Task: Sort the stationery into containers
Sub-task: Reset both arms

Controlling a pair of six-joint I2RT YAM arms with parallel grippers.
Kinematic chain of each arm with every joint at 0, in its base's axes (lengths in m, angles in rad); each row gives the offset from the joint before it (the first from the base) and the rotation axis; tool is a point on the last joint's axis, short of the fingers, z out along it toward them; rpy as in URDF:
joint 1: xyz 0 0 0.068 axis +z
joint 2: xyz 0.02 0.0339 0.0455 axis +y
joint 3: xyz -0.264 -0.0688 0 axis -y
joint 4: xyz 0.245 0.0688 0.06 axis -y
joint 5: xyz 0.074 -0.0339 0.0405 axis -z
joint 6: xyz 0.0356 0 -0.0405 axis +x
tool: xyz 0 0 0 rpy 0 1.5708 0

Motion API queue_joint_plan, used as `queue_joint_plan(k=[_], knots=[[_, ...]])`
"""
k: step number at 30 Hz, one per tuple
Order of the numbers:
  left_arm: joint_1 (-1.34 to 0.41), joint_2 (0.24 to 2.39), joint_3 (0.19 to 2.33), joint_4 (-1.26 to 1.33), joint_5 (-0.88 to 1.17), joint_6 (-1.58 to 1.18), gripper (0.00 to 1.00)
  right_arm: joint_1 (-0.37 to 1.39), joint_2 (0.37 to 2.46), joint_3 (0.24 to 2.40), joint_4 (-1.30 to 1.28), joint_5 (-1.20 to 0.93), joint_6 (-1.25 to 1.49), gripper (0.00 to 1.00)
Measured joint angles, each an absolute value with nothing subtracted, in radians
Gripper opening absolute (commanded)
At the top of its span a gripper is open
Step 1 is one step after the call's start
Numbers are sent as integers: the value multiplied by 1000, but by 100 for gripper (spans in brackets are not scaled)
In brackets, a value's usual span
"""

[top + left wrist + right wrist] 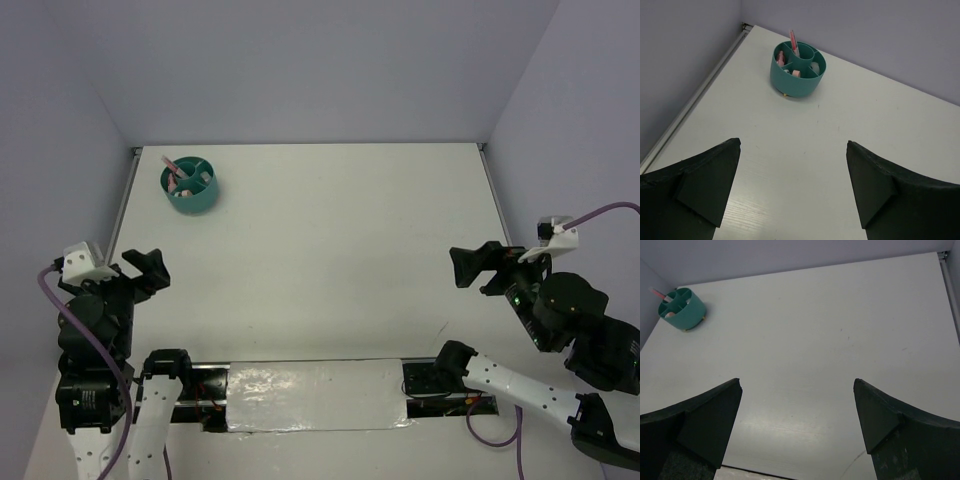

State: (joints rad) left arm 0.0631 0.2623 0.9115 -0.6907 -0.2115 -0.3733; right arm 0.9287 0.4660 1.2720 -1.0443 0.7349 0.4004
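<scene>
Left claw: released, jaws spread wide, nothing between them; right claw: likewise released and empty. Both hang over the near part of the desk, one at each side, well apart from each other and from the cup; judged a parked pose, since no loose item shows within reach. Mid-desk: no stationery visible in any view. Far left corner: teal cup, upright, near the wall; the stationery sits inside it. Pink pen stands out above the rim, tilted, propped by a divider; which compartment, cannot tell. Pink and pale pieces lie low in neighbouring compartments. Tan speck at the cup's foot: too small to identify. Judgement: sorting looks complete.
</scene>
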Motion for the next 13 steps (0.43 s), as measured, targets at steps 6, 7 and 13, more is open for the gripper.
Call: queue_joint_plan(k=[6, 7, 13], knots=[[35, 250, 913, -698, -236, -373, 99, 929, 465, 1250, -1060, 755, 415, 100], [33, 250, 913, -699, -239, -374, 99, 929, 465, 1247, -1062, 758, 415, 100], [22, 250, 913, -704, -249, -373, 99, 929, 465, 1231, -1059, 776, 415, 100]])
